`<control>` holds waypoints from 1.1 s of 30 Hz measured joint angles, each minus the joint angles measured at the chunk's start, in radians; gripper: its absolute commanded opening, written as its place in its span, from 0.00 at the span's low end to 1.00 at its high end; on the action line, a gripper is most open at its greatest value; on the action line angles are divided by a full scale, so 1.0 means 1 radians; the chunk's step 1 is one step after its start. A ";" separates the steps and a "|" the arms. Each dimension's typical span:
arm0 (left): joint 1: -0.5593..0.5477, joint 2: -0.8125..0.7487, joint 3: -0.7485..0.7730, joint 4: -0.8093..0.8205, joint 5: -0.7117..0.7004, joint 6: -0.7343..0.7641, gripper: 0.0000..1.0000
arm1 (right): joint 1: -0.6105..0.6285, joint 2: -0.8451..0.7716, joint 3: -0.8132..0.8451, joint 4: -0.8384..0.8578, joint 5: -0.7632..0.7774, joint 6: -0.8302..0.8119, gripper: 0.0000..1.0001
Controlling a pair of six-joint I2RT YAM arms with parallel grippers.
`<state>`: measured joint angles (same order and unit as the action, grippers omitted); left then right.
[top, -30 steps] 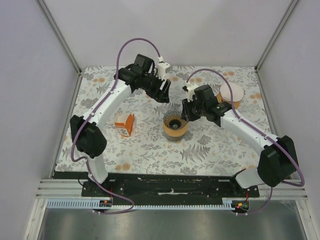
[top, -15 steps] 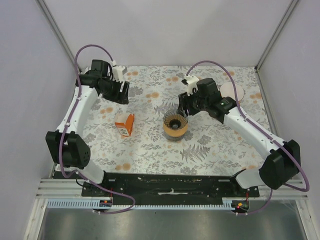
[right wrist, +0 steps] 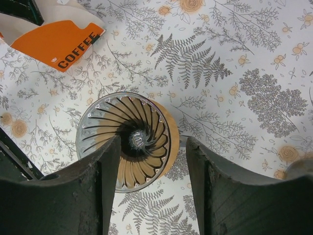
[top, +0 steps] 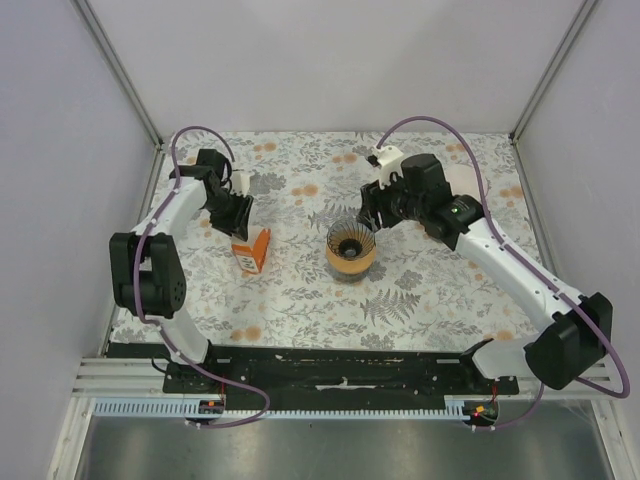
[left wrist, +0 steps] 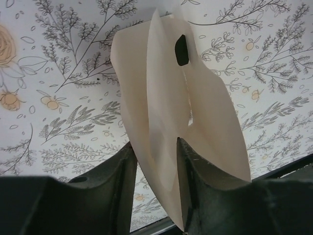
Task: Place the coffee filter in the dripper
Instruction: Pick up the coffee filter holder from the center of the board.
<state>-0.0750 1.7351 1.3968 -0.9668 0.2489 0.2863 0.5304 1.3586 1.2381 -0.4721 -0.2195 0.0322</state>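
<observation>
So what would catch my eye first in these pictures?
Probably the coffee filter, a pale paper cone between the left gripper's open fingers on the flowered table. Next comes the orange dripper with its spiral ribs at the table's middle, framed between the open fingers of the right gripper in that wrist's view. The filter's bright orange side, marked COFFEE, shows to the dripper's left.

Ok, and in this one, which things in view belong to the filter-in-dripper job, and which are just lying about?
Job in hand: the coffee filter, between the left end effector's open fingers; the dripper, under the open right end effector.
Lying about: the round white thing, behind the right arm.
</observation>
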 measured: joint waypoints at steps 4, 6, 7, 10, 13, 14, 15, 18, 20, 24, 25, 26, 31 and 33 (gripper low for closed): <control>-0.001 0.018 -0.008 0.004 0.071 0.024 0.38 | 0.000 -0.020 -0.001 -0.004 0.009 -0.011 0.63; -0.004 0.021 -0.013 0.005 0.097 0.035 0.36 | 0.000 -0.032 -0.001 -0.006 0.012 -0.025 0.63; -0.006 0.023 -0.017 0.005 0.106 0.040 0.35 | 0.000 -0.038 -0.001 -0.007 0.013 -0.029 0.63; -0.018 0.029 -0.030 0.005 0.139 0.054 0.30 | 0.000 -0.053 -0.001 -0.008 0.016 -0.044 0.63; -0.040 0.037 -0.035 0.006 0.157 0.067 0.17 | 0.000 -0.065 -0.001 -0.009 0.017 -0.055 0.63; -0.049 0.037 -0.037 0.008 0.160 0.072 0.09 | 0.000 -0.069 0.000 -0.008 0.016 -0.058 0.63; -0.056 0.037 -0.038 0.009 0.165 0.079 0.02 | 0.000 -0.072 -0.001 -0.009 0.016 -0.061 0.63; -0.077 0.037 -0.039 0.022 0.183 0.103 0.02 | 0.000 -0.079 0.000 -0.008 0.003 -0.075 0.62; -0.092 0.034 -0.042 0.031 0.195 0.124 0.02 | 0.000 -0.081 0.000 -0.008 -0.018 -0.085 0.62; -0.130 0.000 -0.052 0.040 0.204 0.176 0.02 | 0.005 -0.092 -0.002 0.003 -0.080 -0.109 0.61; -0.137 -0.017 -0.054 0.042 0.204 0.188 0.02 | 0.011 -0.097 -0.005 0.013 -0.101 -0.119 0.61; -0.143 -0.038 -0.055 0.043 0.203 0.199 0.02 | 0.020 -0.104 -0.010 0.024 -0.122 -0.132 0.61; -0.154 -0.181 -0.012 0.007 0.197 0.272 0.02 | 0.102 -0.124 -0.021 0.076 -0.228 -0.233 0.60; -0.159 -0.219 0.074 -0.034 0.193 0.311 0.02 | 0.122 -0.125 -0.021 0.100 -0.288 -0.271 0.58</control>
<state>-0.2340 1.5162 1.4712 -1.0012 0.4416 0.5968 0.6529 1.2339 1.2175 -0.3721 -0.5079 -0.2390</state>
